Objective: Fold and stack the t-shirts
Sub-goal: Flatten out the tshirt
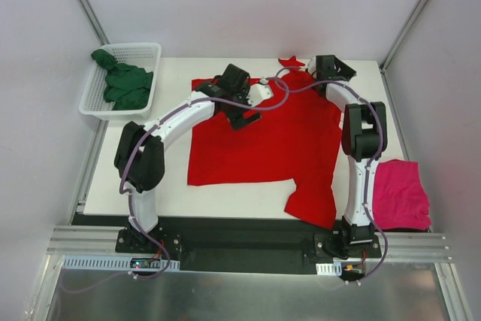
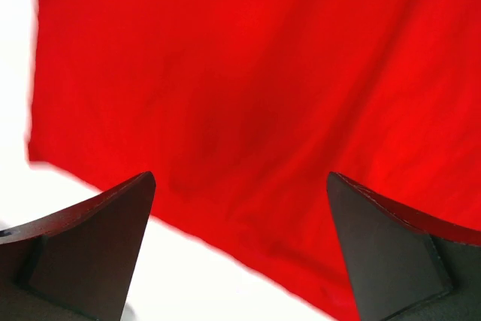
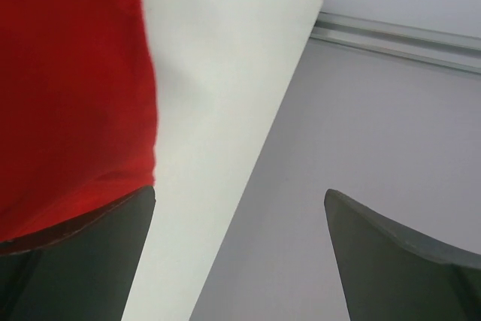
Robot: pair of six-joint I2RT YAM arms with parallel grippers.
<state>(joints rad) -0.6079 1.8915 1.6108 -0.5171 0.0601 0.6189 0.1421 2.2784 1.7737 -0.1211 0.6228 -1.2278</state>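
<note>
Both wide open, empty: left gripper over red tee, right gripper beside it; green tee in basket.

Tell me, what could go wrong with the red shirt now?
The red t-shirt hangs over the table at its near edge, so a pull might drag it off. The right hand hangs open near the table's corner, so it could close on air. The left hand, open above the cloth's edge, may bunch it.
</note>
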